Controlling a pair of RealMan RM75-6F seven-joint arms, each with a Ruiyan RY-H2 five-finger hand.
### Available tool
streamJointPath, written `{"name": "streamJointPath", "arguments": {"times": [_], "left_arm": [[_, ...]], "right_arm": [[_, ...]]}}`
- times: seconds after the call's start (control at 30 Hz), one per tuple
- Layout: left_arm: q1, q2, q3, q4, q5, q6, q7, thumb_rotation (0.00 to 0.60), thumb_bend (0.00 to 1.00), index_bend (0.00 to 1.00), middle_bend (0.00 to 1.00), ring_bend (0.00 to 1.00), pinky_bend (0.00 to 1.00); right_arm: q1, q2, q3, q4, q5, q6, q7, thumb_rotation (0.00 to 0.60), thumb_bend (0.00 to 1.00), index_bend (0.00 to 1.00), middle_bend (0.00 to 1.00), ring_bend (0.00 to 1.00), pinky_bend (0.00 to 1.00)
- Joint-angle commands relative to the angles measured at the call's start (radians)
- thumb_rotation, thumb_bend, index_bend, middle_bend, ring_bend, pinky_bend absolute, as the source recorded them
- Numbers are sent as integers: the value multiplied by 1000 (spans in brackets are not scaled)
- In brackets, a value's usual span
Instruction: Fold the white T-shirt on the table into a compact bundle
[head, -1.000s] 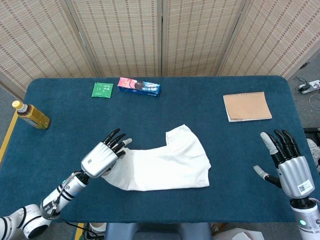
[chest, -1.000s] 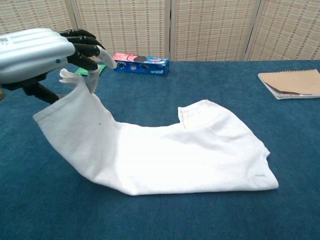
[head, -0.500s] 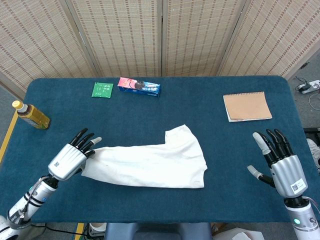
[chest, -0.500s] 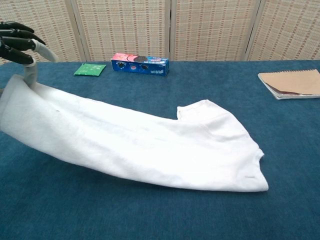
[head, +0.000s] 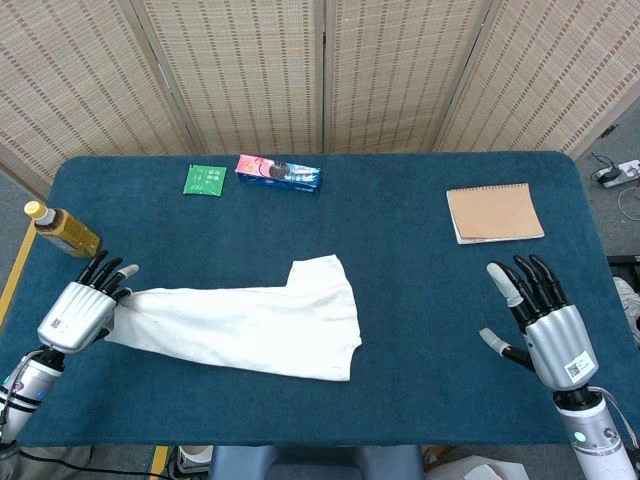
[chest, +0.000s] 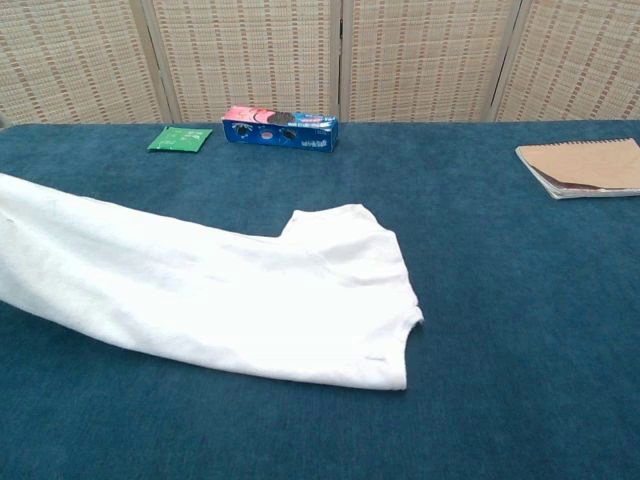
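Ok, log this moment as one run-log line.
left hand: grips white T-shirt edge, stretched toward table's left | right hand: open, off the cloth | fold: not yet compact

The white T-shirt (chest: 230, 300) lies stretched across the blue table (chest: 500, 350), running off the left edge; no hand shows. Behind it sit a green packet (chest: 180, 138) and a blue box (chest: 280, 128); a notebook (chest: 585, 165) lies far right.

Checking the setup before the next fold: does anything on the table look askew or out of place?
The white T-shirt lies stretched in a long slanted strip, its left end held by the left hand near the table's left edge, not squared up. The bottle stands upright. Nothing looks spilled or damaged.
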Motion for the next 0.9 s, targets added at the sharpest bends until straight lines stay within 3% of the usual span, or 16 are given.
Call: {"name": "streamJointPath", "arguments": {"times": [0.03,0.23,0.43,0.9], "left_arm": [[11,8,-4,4,-12,-10,-13,600,547,688,213,108,4],[-14,-4,-22,-41,11,-33,-23,600,547,686,213,108,4],[-78,-37,-53,-126,33,-102,45,600,548,687,213,108,4],[-211,-208,-145,-312,-131,-312,430,600,547,683,213,108,4]], "right_arm": [[1,-2,-1,3,0,-1,3,600,107,39,154,51,58],[-5,-1,-1,11,4,11,12,600,106,39,154,51,58],[-19,8,-2,18,10,34,24,600,107,45,154,50,58],[-47,18,-2,54,35,70,65,600,107,48,154,50,58]]}}
